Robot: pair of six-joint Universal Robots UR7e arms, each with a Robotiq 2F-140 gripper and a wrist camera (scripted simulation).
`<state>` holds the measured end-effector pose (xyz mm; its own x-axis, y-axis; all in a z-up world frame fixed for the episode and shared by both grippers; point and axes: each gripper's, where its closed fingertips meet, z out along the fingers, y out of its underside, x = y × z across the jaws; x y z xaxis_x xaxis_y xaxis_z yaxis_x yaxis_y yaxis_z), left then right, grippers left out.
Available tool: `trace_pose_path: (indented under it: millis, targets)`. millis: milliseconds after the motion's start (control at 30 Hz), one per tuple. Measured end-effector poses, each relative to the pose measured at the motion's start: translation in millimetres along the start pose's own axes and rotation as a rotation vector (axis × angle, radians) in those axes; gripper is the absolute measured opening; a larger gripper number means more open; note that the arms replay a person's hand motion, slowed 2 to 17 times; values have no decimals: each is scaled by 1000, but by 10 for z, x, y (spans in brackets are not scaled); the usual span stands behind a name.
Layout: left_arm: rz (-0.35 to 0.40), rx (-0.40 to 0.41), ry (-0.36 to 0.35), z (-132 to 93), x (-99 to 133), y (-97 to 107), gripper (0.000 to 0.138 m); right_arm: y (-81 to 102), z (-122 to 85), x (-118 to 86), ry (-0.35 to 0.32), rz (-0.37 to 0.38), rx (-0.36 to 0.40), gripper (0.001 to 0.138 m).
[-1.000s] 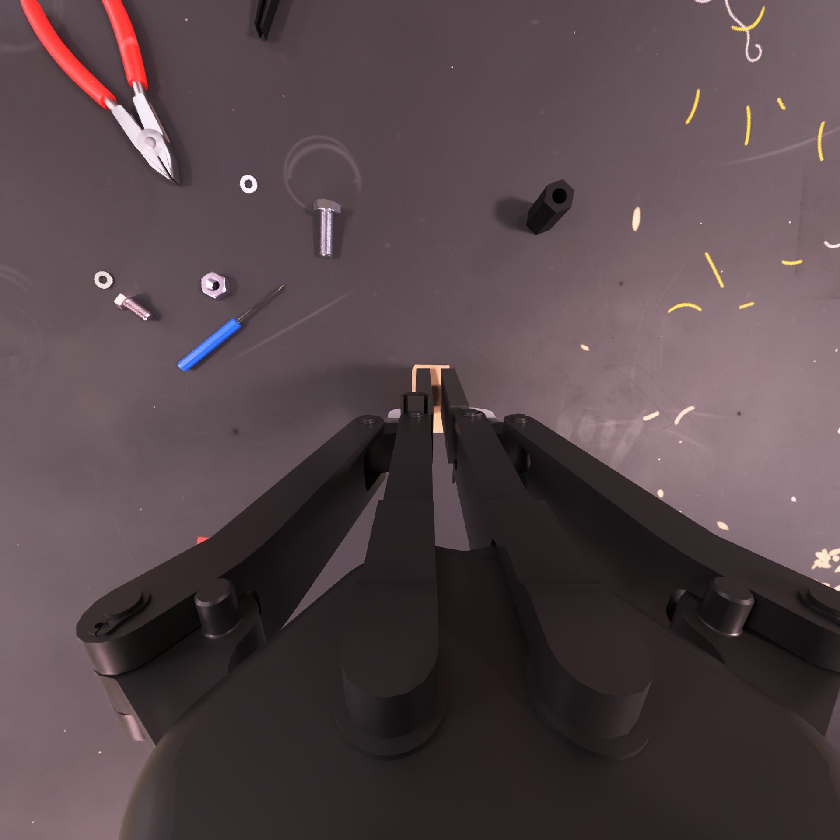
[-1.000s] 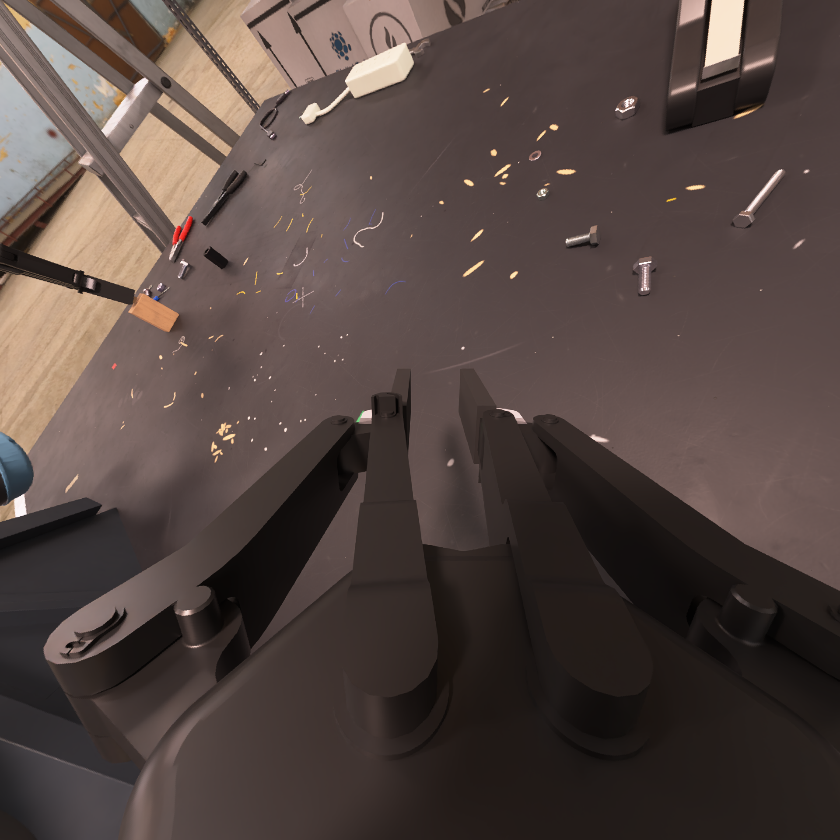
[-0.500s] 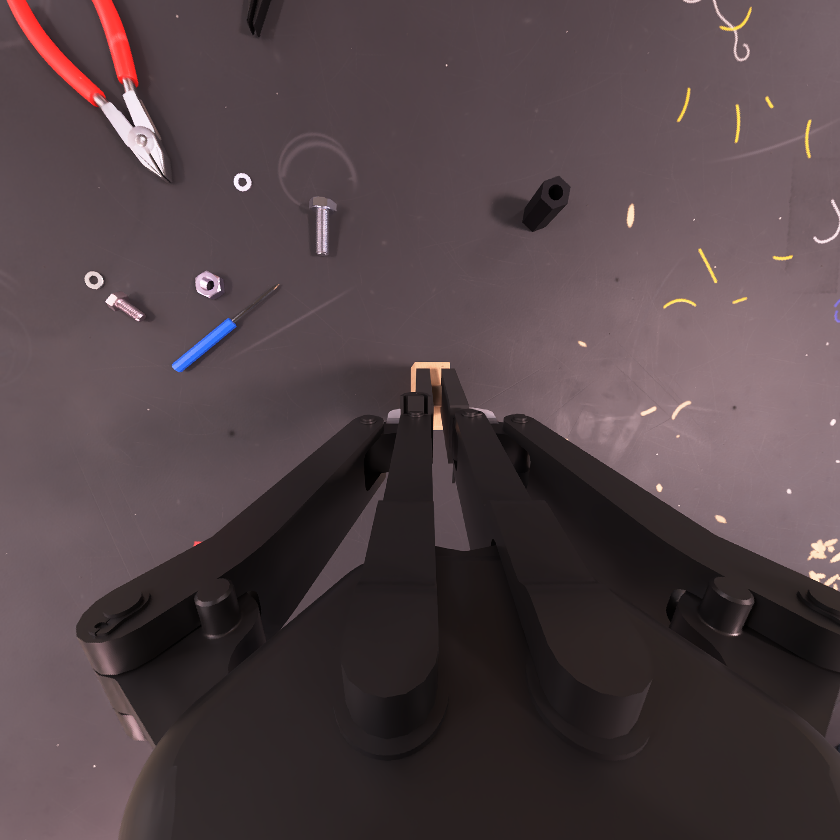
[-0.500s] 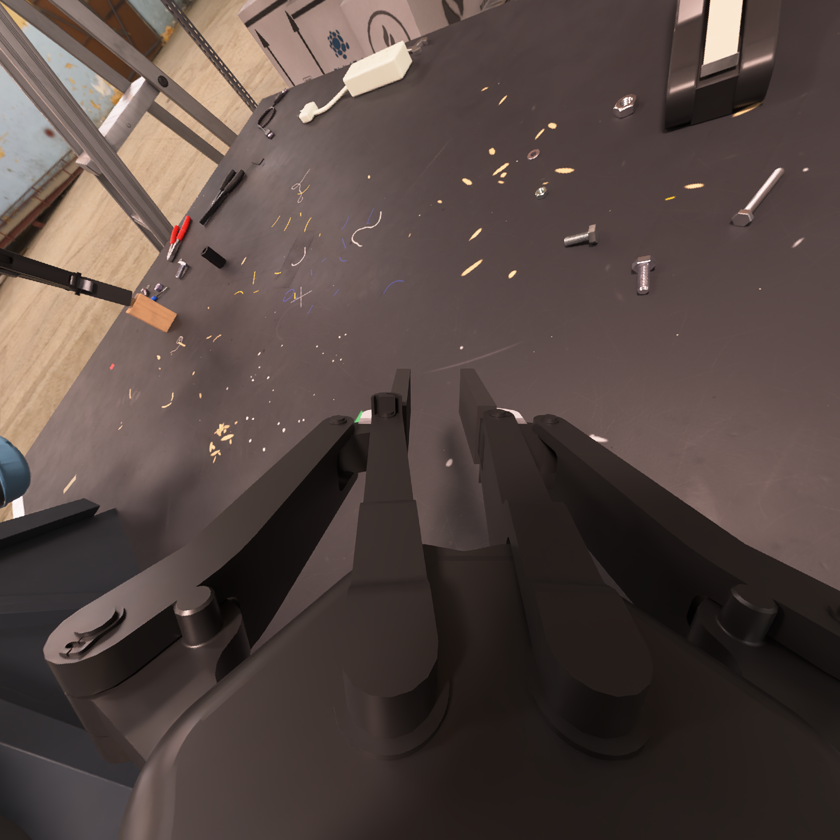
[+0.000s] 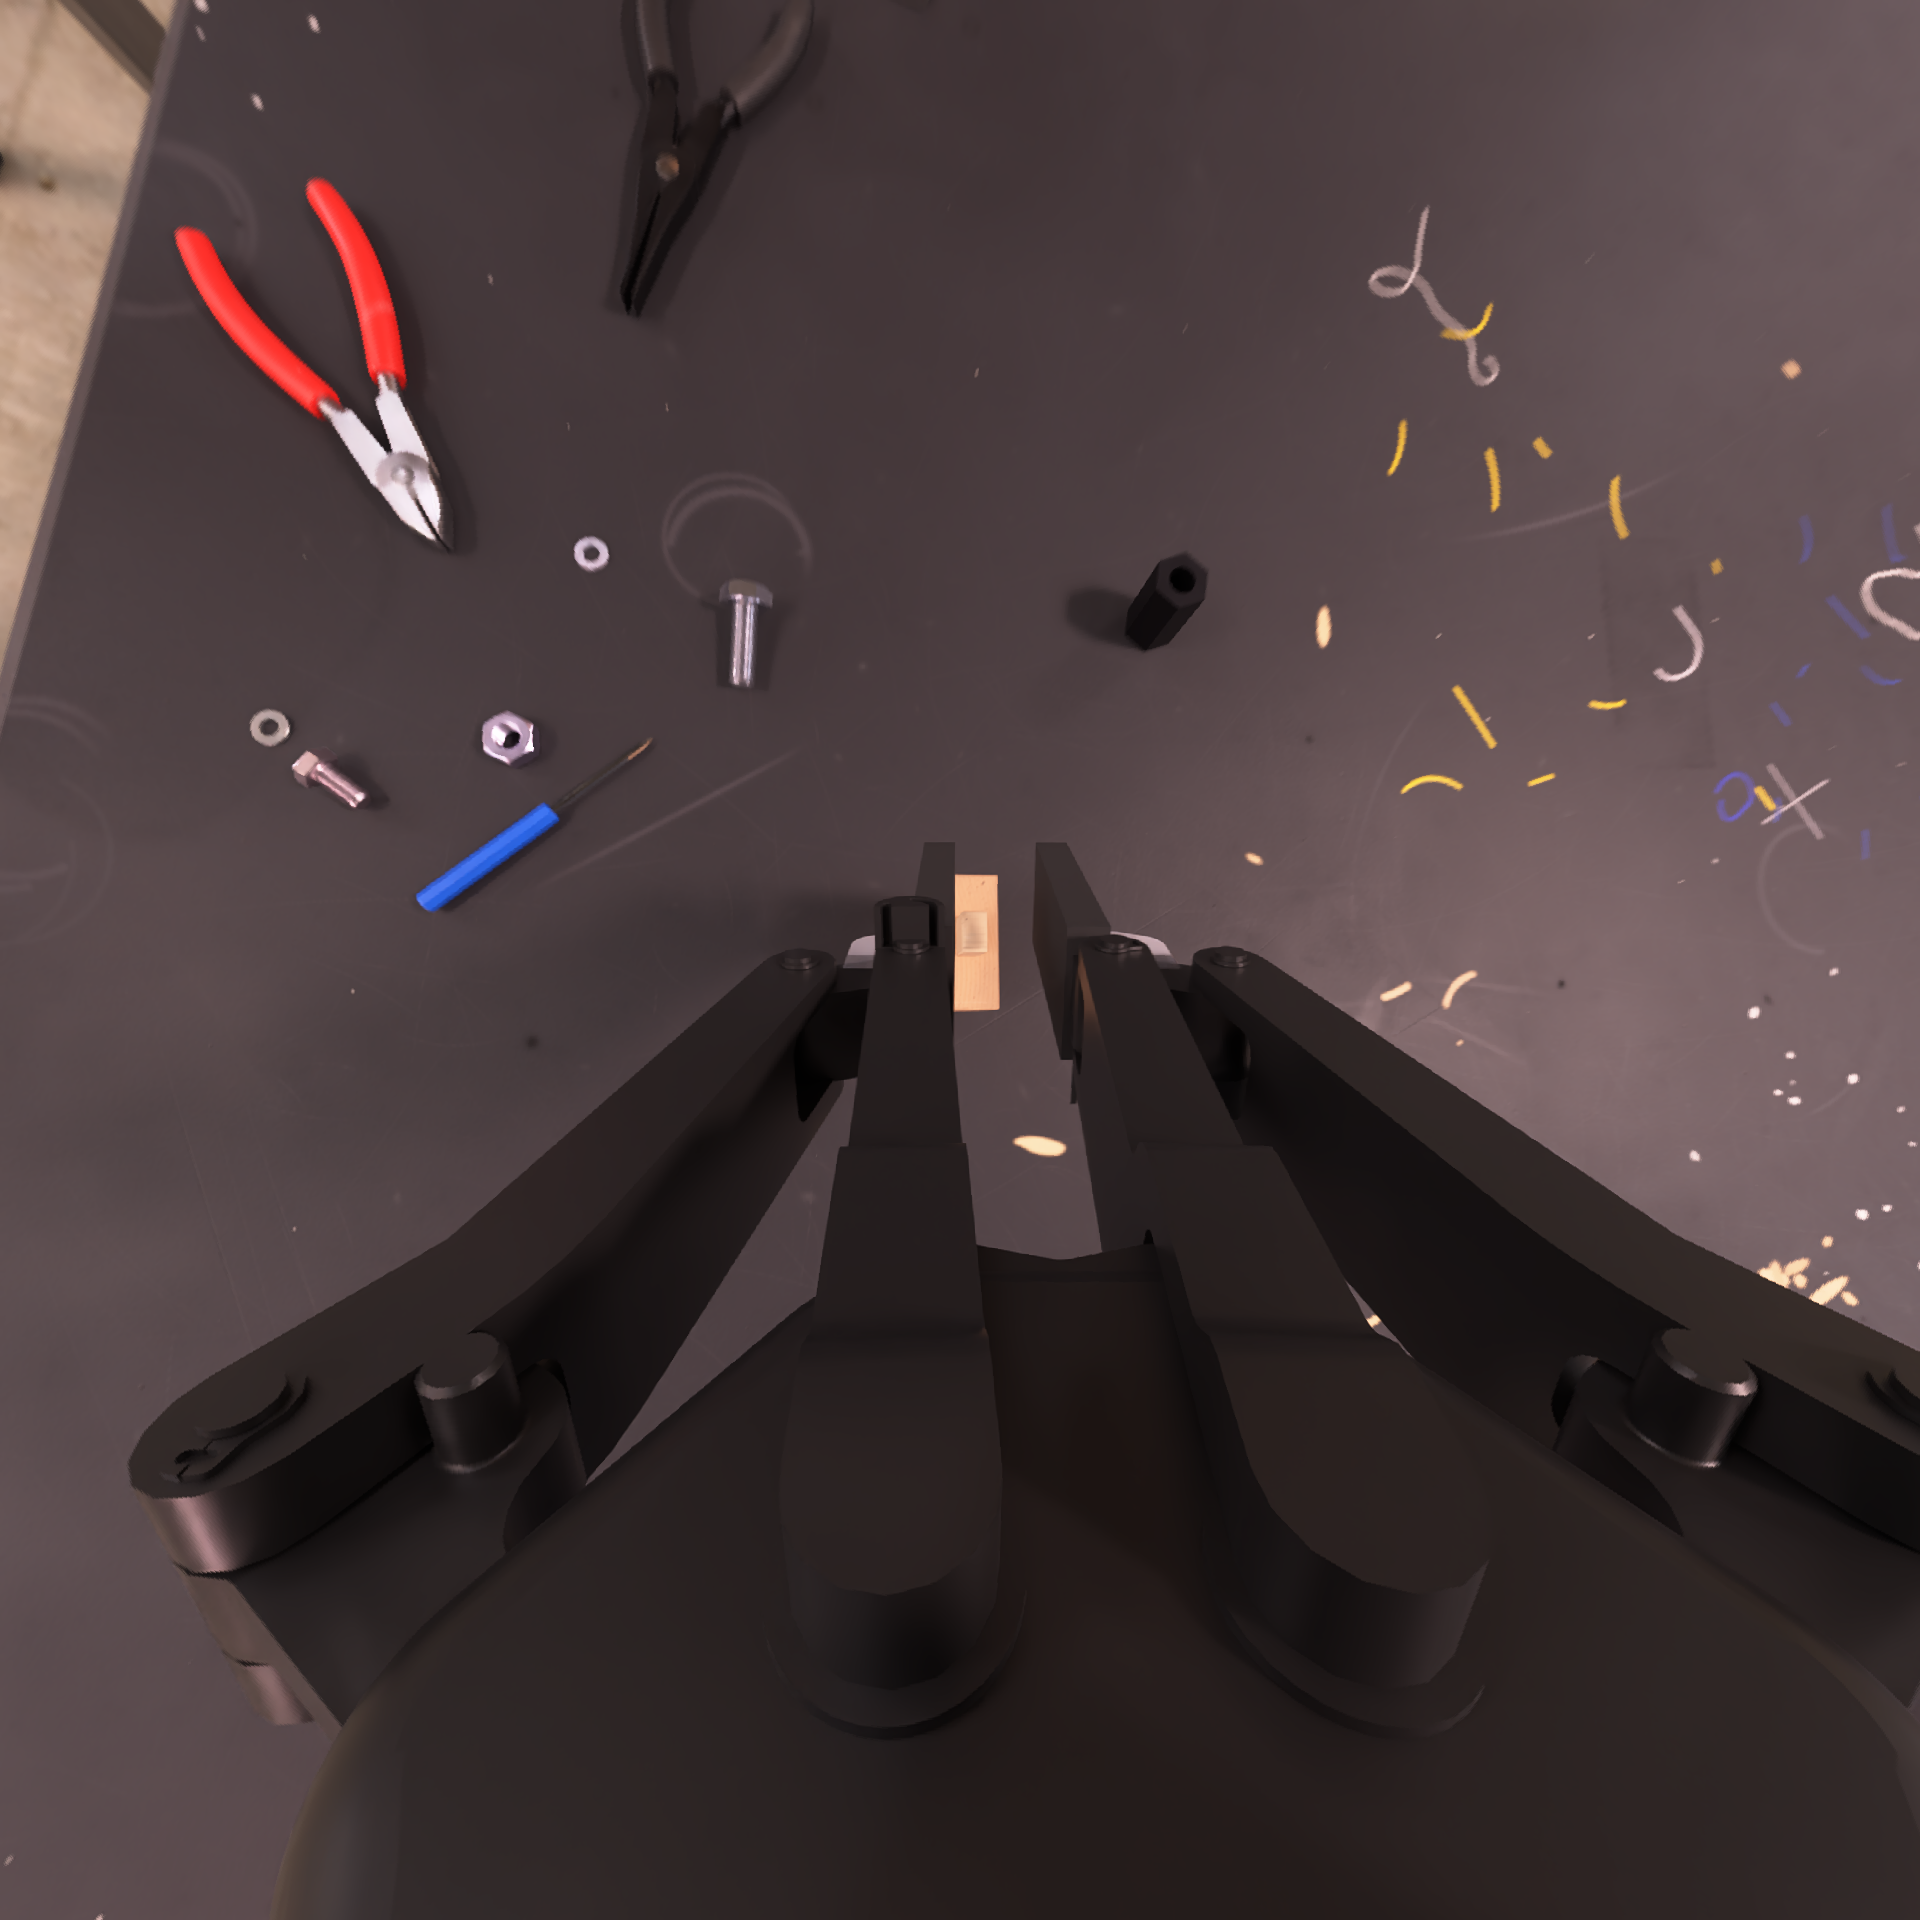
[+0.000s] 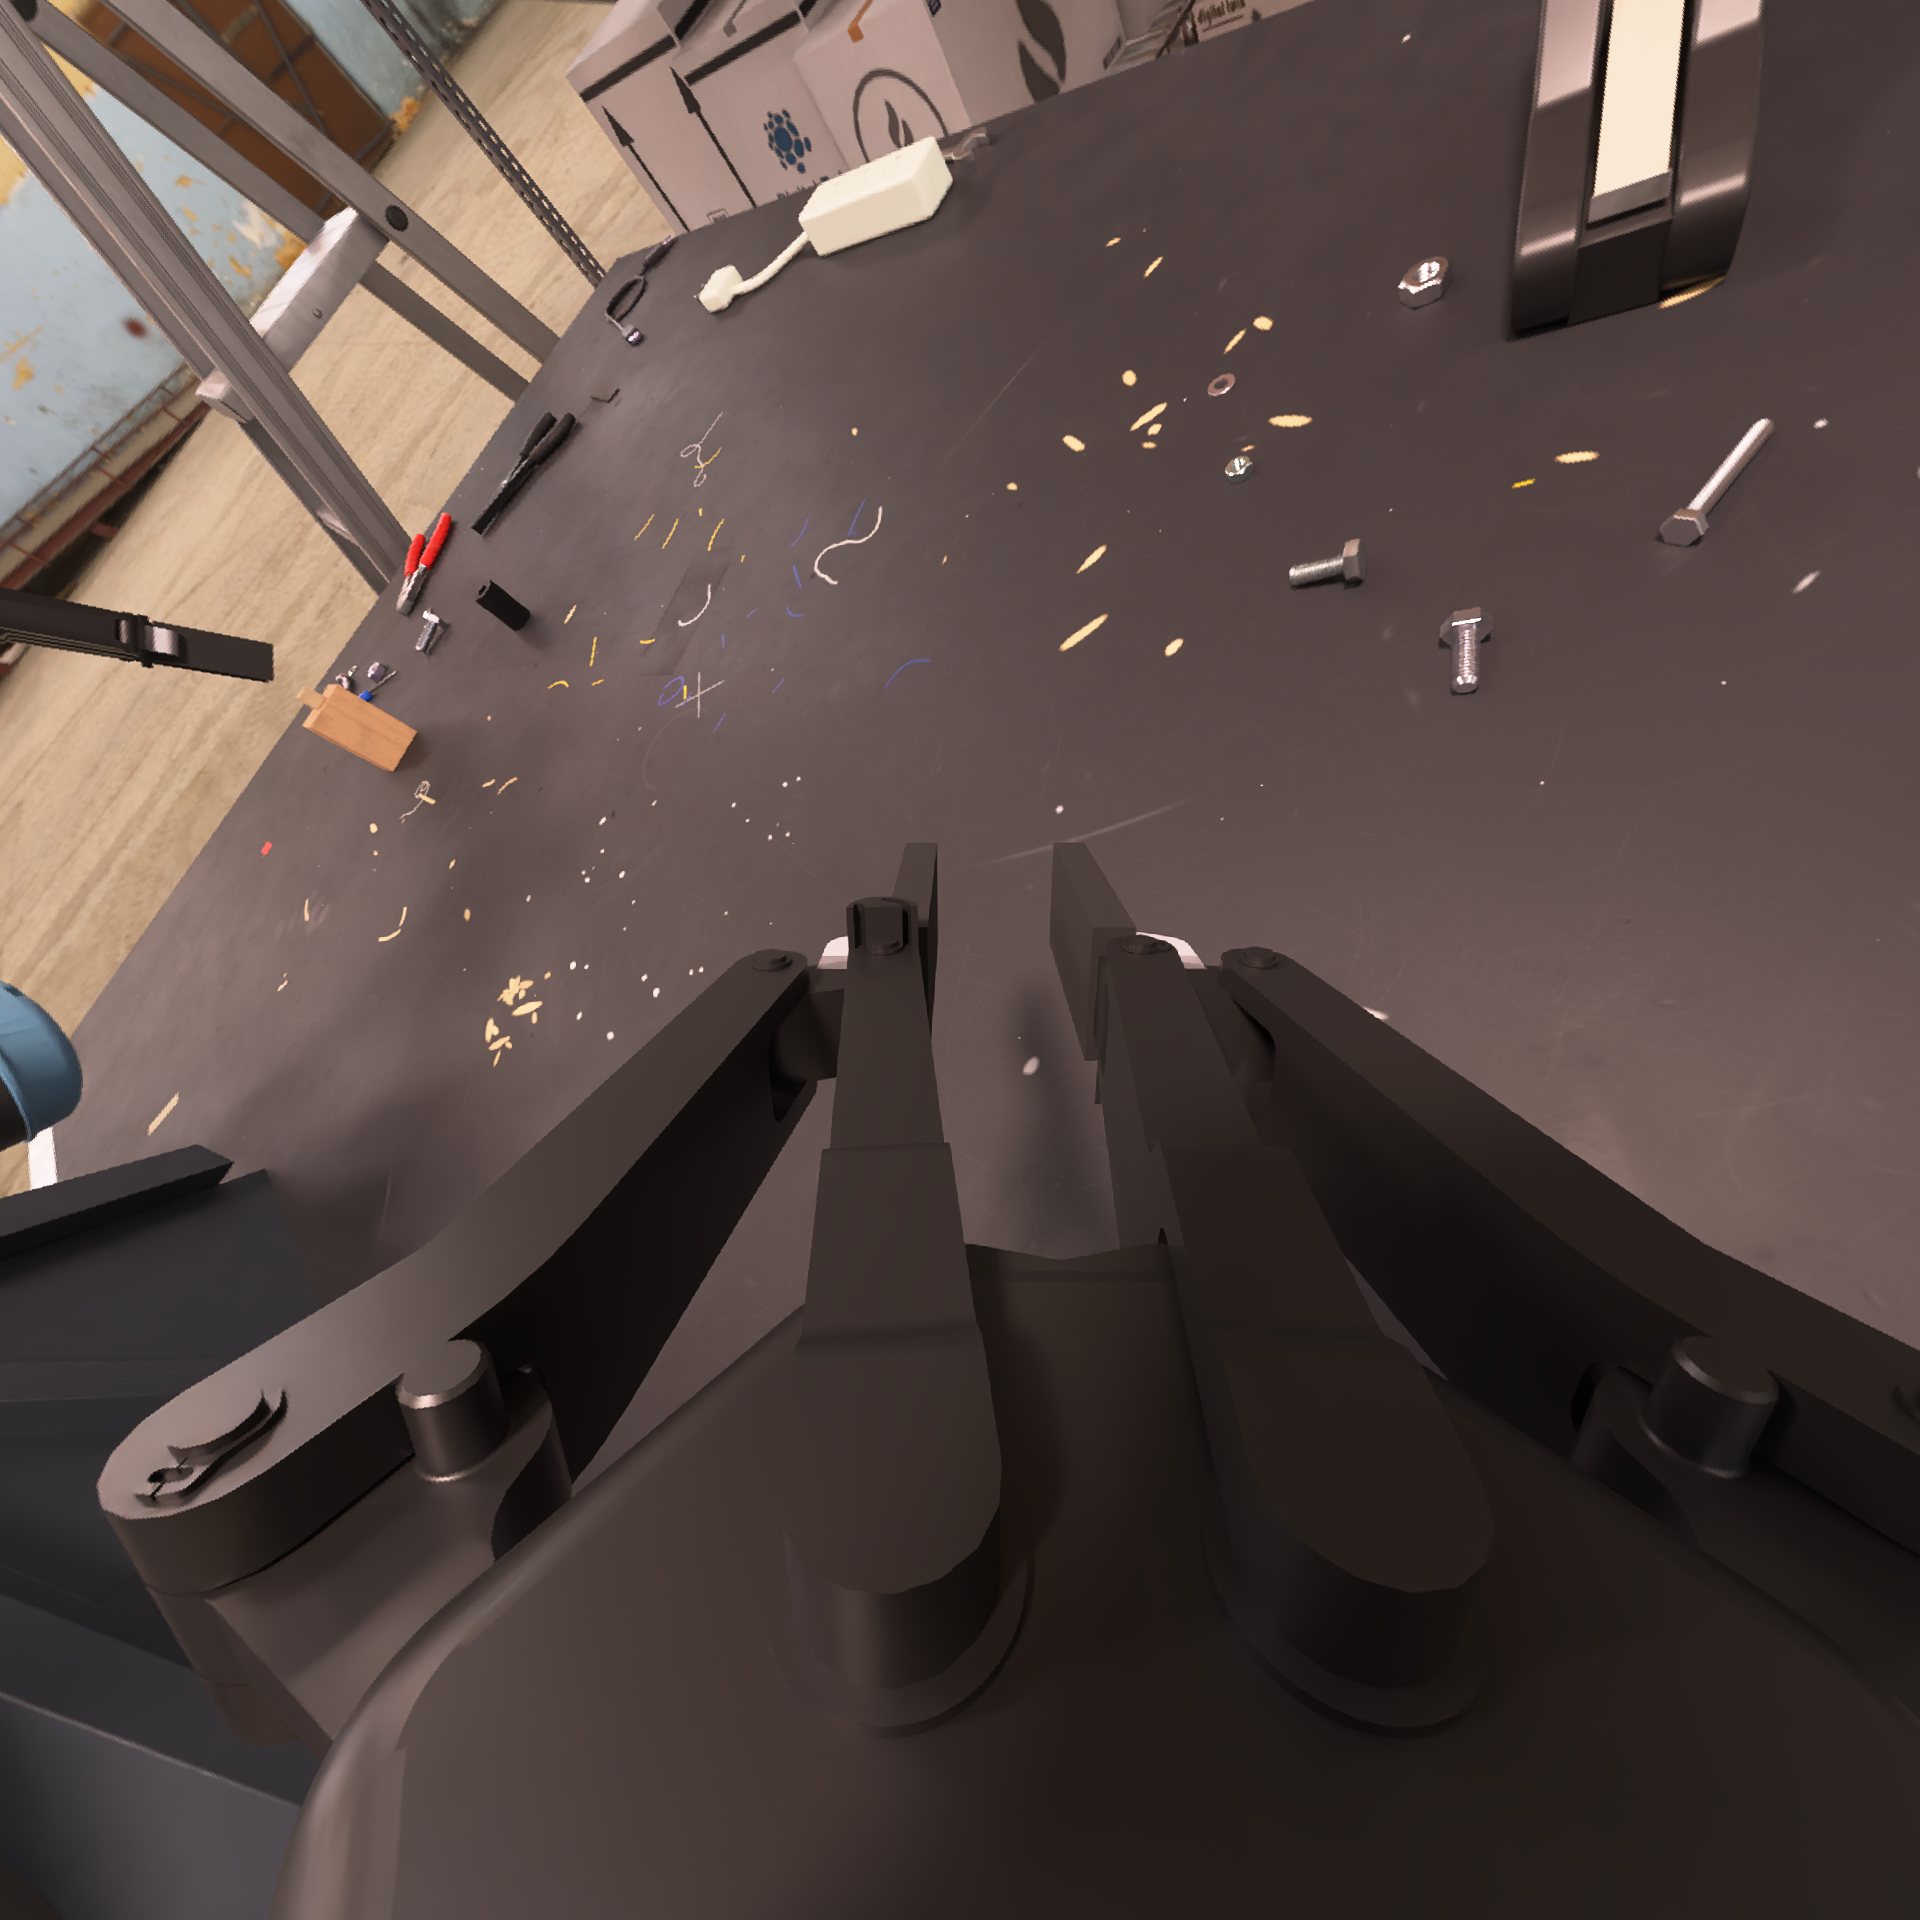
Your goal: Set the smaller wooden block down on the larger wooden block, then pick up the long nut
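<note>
In the left wrist view my left gripper (image 5: 995,862) is open, its jaws a short way apart. Between them, lower down, shows a strip of the tan wooden block (image 5: 977,971), with a small paler piece (image 5: 974,930) on top of it; the fingers hide the rest. The long nut (image 5: 1164,603), black and hexagonal, lies on the dark table beyond, up and to the right. In the right wrist view the wooden block (image 6: 358,727) sits far left under the left gripper's finger (image 6: 197,649), with the long nut (image 6: 502,605) behind it. My right gripper (image 6: 992,862) is open and empty.
Left of the block lie red-handled cutters (image 5: 343,364), black pliers (image 5: 675,135), a bolt (image 5: 743,634), a hex nut (image 5: 509,738), a blue screwdriver (image 5: 488,857) and washers. The table's left edge (image 5: 62,468) is near. Bolts (image 6: 1463,649) and a white adapter (image 6: 878,197) lie farther off.
My left gripper was shut on the wooden block; now its jaws are apart, it has pulled back higher, and the block lies below. The right gripper has barely moved.
</note>
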<state>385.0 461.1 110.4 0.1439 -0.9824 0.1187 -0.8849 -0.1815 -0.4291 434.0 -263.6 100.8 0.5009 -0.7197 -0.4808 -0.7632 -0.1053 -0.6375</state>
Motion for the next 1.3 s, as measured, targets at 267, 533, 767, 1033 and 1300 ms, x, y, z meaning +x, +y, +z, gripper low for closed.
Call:
trace_pose_path:
  millis: [267,533,767,1033,1300]
  targets:
    - [89,140,37,-321,197,-176,33,-25,-14,-28,-2,-14,15,30]
    - [229,184,14,-504,477,-191,40,-32,0,-61,-4,-27,20,30]
    - [345,176,-32,-525,691,-136,45,-17,27,-99,-10,-37,10,30]
    - [431,169,-34,-489,929,-108,46,-5,44,-121,-13,-44,4,30]
    - [477,174,7,-460,1130,-182,46,-3,66,-106,-10,-46,7,30]
